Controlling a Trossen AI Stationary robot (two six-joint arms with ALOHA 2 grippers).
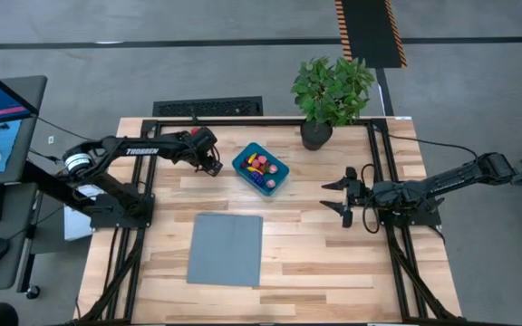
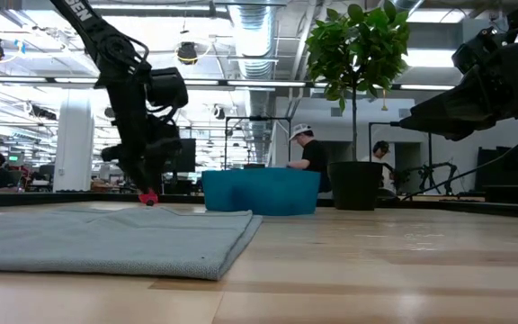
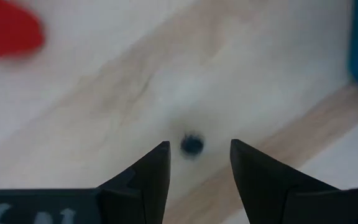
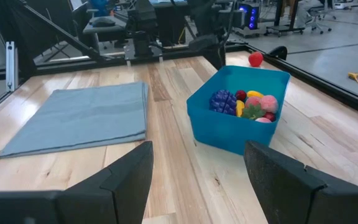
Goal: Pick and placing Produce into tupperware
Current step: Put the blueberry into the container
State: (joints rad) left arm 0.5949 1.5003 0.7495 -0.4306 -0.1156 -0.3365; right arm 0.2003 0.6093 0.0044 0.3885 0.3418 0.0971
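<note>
The teal tupperware [image 1: 261,169] stands on the wooden table right of my left gripper and holds several small pieces of produce [image 4: 247,104], purple, yellow, pink and red. One red piece [image 3: 8,31] lies on the bare table left of the tupperware. My left gripper [image 3: 197,146] points steeply down just above the table beside that piece, open, with only bare wood and a dark spot between its fingers. The same red piece [image 2: 148,198] shows below the gripper [image 2: 147,180] in the low view. My right gripper [image 1: 347,197] waits open at the table's right, facing the tupperware [image 4: 238,112].
A folded grey sheet [image 1: 226,247] lies flat near the table's front middle. A potted green plant [image 1: 332,95] stands at the far edge, right of the tupperware. Black frame rails run along the table's sides. People show in the room beyond the table [image 2: 308,148].
</note>
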